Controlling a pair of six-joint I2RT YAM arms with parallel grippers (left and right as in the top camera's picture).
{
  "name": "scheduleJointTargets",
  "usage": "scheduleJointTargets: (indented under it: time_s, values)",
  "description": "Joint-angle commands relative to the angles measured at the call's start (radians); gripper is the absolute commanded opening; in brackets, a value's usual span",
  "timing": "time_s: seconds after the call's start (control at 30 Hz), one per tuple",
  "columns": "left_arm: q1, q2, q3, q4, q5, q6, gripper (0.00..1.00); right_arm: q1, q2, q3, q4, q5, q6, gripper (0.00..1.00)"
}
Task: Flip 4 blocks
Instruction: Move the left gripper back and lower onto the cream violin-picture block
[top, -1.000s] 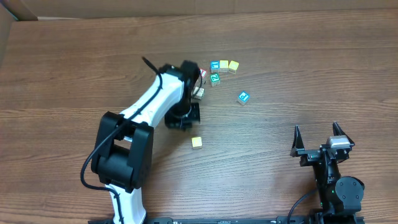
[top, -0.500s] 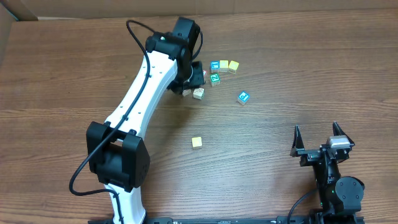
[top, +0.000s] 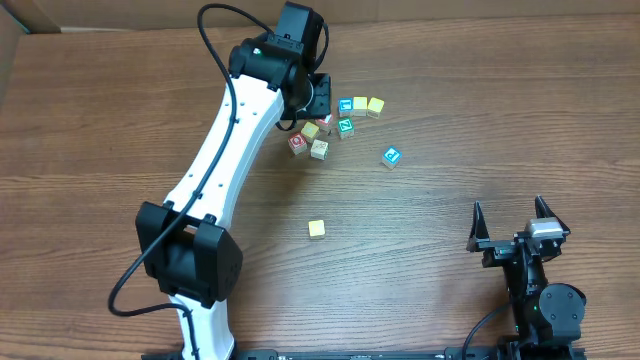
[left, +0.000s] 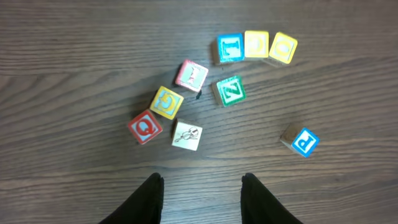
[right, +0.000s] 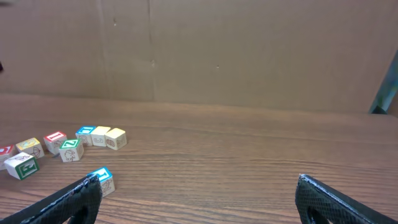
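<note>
My left gripper (left: 202, 180) hangs empty, fingers apart, just behind the cream block (left: 186, 135), probably lined up to drop onto it next.

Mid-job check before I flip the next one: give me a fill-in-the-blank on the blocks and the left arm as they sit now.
1. In the left wrist view, the green-framed block shows the letter ___.
2. The red-framed block next to the cream block shows the letter ___.
3. The left gripper hovers with its jaws apart and ___ between them.
4. In the overhead view, the lone block away from the cluster is coloured ___.

Missing words: Z; Q; nothing; yellow
</note>
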Motion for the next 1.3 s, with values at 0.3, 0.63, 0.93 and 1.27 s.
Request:
scheduleJointTargets:
  time_s: [0.3,0.63,0.93,1.27]
  values:
    - [-0.03,0.262,0.014,0.034,-0.017,0.069,0.36,-0.005,-0.008,-0.01,0.006,-0.002,0.0,1.0]
    - [-0.032,0.28,0.009,0.051,-0.022,0.106,0.34,-0.005,-0.008,-0.01,0.006,-0.002,0.0,1.0]
    - [-0.033,0.282,-0.013,0.058,-0.047,0.105,0.32,-0.005,-0.008,-0.01,0.006,-0.002,0.0,1.0]
    - [-0.034,0.282,-0.013,0.058,-0.061,0.102,0.3,-0.005,-0.008,-0.01,0.006,-0.002,0.0,1.0]
